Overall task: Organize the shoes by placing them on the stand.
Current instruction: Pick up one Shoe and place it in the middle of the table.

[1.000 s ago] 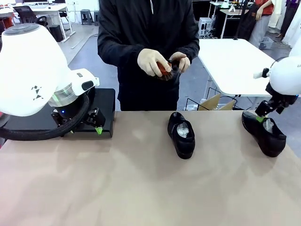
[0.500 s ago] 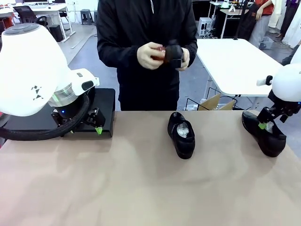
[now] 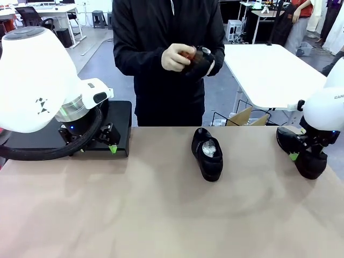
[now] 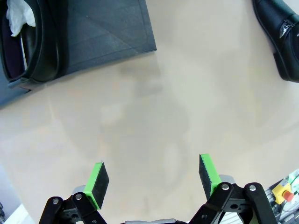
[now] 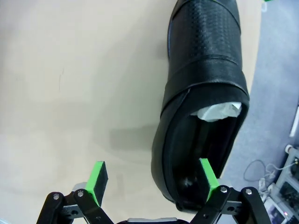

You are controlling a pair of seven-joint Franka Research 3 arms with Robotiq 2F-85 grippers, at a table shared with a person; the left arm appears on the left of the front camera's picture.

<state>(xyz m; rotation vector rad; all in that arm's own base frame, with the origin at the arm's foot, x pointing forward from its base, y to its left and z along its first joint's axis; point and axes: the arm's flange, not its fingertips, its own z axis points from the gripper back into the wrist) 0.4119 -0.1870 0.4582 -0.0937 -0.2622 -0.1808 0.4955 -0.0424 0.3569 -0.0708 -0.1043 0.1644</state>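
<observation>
1 shoe [image 4: 32,46] lies on the stand [image 4: 103,32], cut off by the frame edge. The left gripper [image 4: 153,179] hangs just off the stand's front, jaws apart and empty. Behind the stand's right end, a person's hands [image 3: 173,57] half cover a held shoe [image 3: 201,60]. Right of the stand lies the middle shoe [image 3: 208,155]. Farthest from the stand, the right gripper [image 5: 152,179] straddles the heel wall of the right shoe [image 5: 205,79], jaws apart, contact unclear. The glossy leather looks stiff, light and slippery, so the heel collar seems the best hold. The left arm [image 3: 37,80] hides most of the stand.
</observation>
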